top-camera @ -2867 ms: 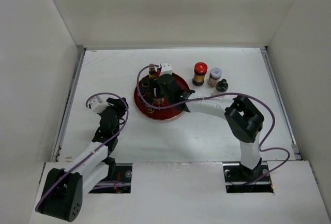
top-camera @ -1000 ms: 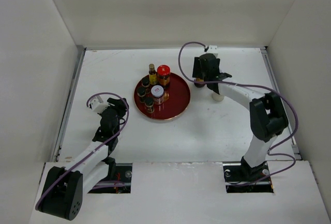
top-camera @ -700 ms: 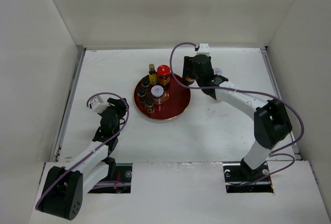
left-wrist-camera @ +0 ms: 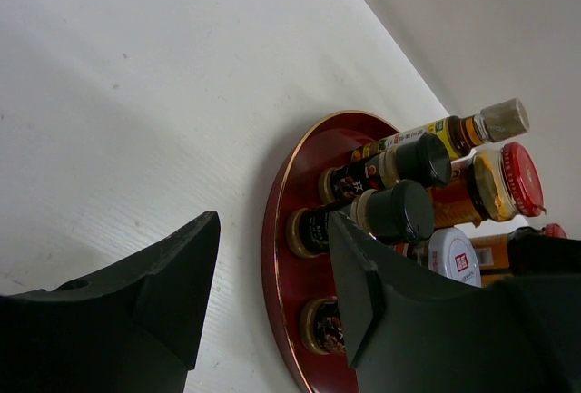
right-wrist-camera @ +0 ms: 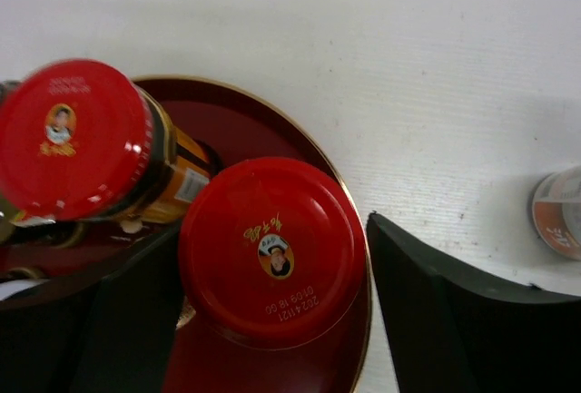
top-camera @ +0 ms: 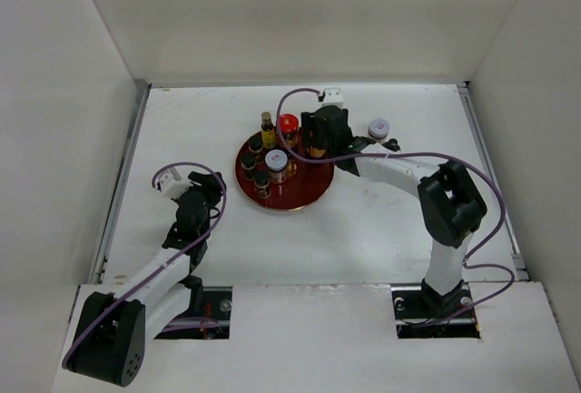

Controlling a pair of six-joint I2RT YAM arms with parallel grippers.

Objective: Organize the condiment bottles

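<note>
The round dark-red tray (top-camera: 304,195) holds a slim yellow bottle (top-camera: 267,124), a red-lidded jar (top-camera: 288,123), a white-lidded jar (top-camera: 276,164) and three dark-capped bottles (top-camera: 254,159). My right gripper (top-camera: 318,142) is shut on a second red-lidded jar (right-wrist-camera: 272,248) and holds it over the tray's back right part (right-wrist-camera: 245,125), next to the first red-lidded jar (right-wrist-camera: 73,139). A white-lidded jar (top-camera: 378,128) and a black-capped bottle (top-camera: 391,145) stand on the table to the right. My left gripper (top-camera: 205,184) is open and empty, left of the tray (left-wrist-camera: 275,230).
White walls close in the table at the back and both sides. In the left wrist view the dark-capped bottles (left-wrist-camera: 390,214) stand just beyond my right fingertip (left-wrist-camera: 349,257). The white-lidded jar (right-wrist-camera: 558,216) shows at the right edge of the right wrist view.
My right gripper has carried the red-lidded jar from the back right of the table leftwards to over the tray. The left arm has not moved.
</note>
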